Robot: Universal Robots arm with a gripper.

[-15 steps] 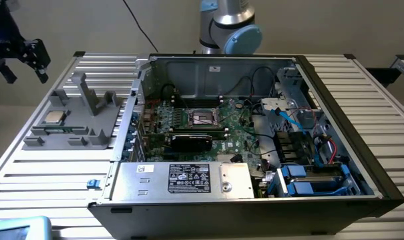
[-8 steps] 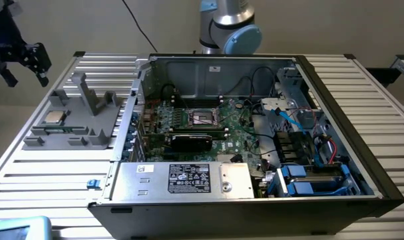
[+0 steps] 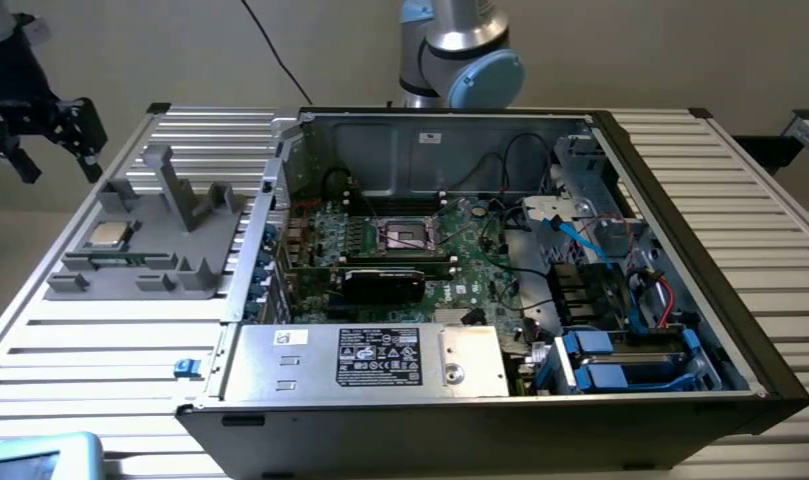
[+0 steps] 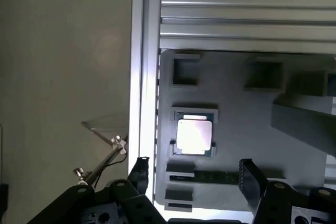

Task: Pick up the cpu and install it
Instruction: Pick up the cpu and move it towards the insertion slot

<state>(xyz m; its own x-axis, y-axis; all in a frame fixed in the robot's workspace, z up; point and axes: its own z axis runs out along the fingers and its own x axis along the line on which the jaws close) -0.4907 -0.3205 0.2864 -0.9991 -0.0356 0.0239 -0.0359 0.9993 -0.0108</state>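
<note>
Exterior view: open, empty fingers (image 3: 84, 135) hang upper left; the cpu (image 3: 108, 235) lies below them, apart. It seems roughly centred between them.

This looks like a robotics lab or test workshop. A robot arm (image 3: 464, 60) stands at the far edge of a slatted metal table (image 3: 97, 350). On the table, an open computer case (image 3: 418, 150) sits beside a grey block (image 3: 144, 275) holding a cpu (image 3: 108, 235).

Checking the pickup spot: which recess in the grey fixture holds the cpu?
The framed recess holding the shiny silver cpu; the two plain square recesses are dark and empty.
</note>
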